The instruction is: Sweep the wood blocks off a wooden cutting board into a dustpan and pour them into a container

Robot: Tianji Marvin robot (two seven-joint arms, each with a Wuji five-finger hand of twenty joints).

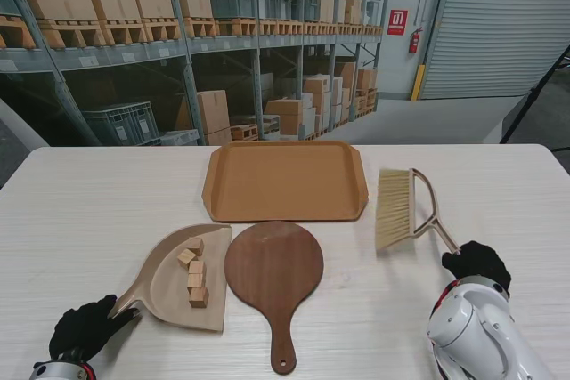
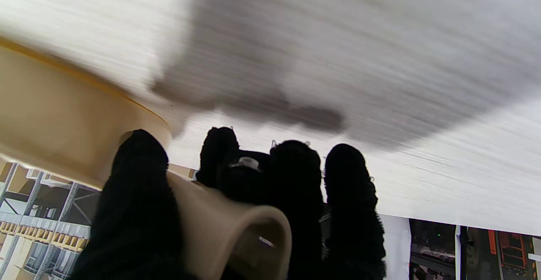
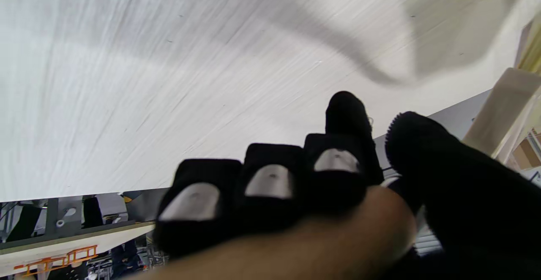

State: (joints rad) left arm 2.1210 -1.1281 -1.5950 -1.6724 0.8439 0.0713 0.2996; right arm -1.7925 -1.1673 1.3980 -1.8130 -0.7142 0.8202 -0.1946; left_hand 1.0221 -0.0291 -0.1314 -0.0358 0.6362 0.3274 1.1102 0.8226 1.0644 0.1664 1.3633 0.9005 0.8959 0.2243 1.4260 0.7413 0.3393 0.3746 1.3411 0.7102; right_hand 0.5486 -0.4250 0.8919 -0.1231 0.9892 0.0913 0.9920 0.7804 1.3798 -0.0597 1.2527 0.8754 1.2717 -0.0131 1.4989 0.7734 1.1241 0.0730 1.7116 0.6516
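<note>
- While the cutting board (image 1: 272,275) is lying bare at the worktop's (image 1: 89,211) centre, the wood blocks (image 1: 193,271) are already sitting inside the dustpan (image 1: 183,280), which is touching the board's 9 o'clock edge.
- Left hand (image 1: 85,328) is grasping the dustpan's handle; the left wrist view is showing its fingers (image 2: 131,204) wrapped round the cream tube, so this hand is the one carrying the load.
- Long axis of the dustpan is running from the hand toward 2 o'clock, and the tray (image 1: 285,181) serving as container is lying in roughly that direction, just beyond the board's far edge.
- Pouring, as I judge it, is calling for a lift along that line and a tip over the tray's near rim.
- Right hand (image 1: 476,264) is clenching the brush (image 1: 405,209) by its handle's end, with the bristles pointing toward 9 o'clock, well clear of the dustpan.
</note>
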